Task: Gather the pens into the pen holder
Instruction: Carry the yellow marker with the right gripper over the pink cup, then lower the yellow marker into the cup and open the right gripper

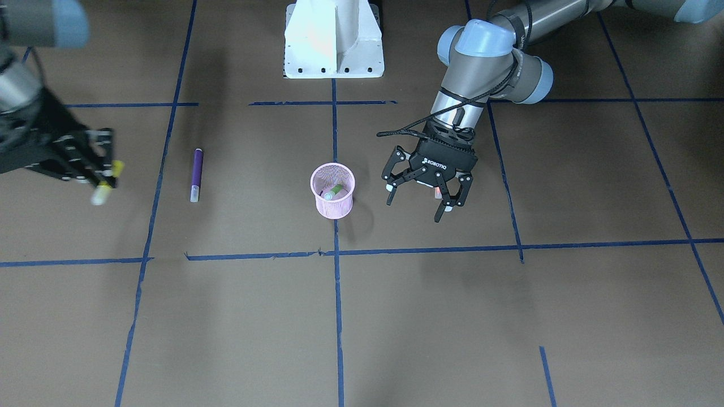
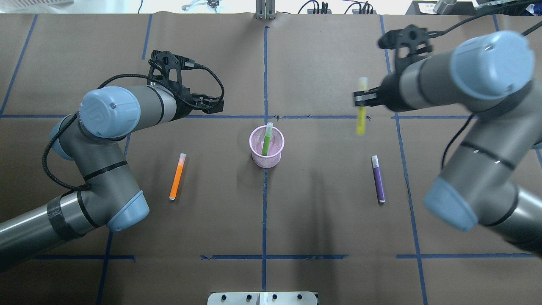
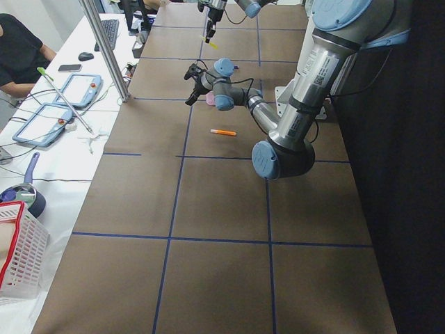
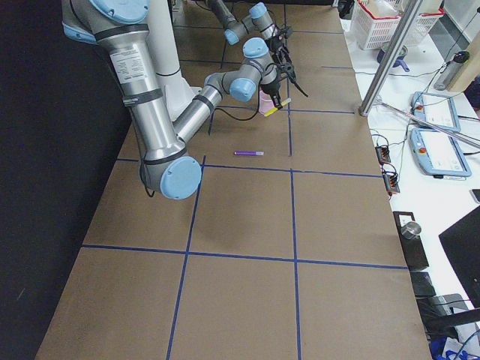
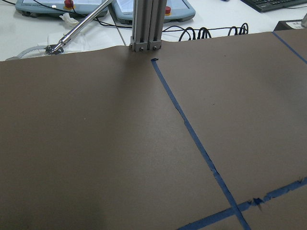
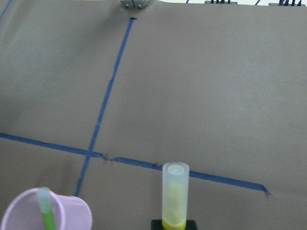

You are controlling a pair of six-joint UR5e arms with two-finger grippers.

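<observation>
right tool (image 2: 360,98) clenched on yellow pen (image 2: 361,116), held off the table (image 2: 296,220), likely for transfer to pen holder (image 2: 266,160).
pen holder at table centre, green pen (image 2: 266,143) inside; orange pen (image 2: 176,176) and purple pen (image 2: 377,178) lie toward opposite table ends; left tool (image 1: 422,203) released, empty.

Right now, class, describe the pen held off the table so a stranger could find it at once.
Start at the pink mesh cup mid-table, then look to the robot's right. There the right gripper holds the yellow pen in the air; the purple pen and orange pen lie flat.
</observation>
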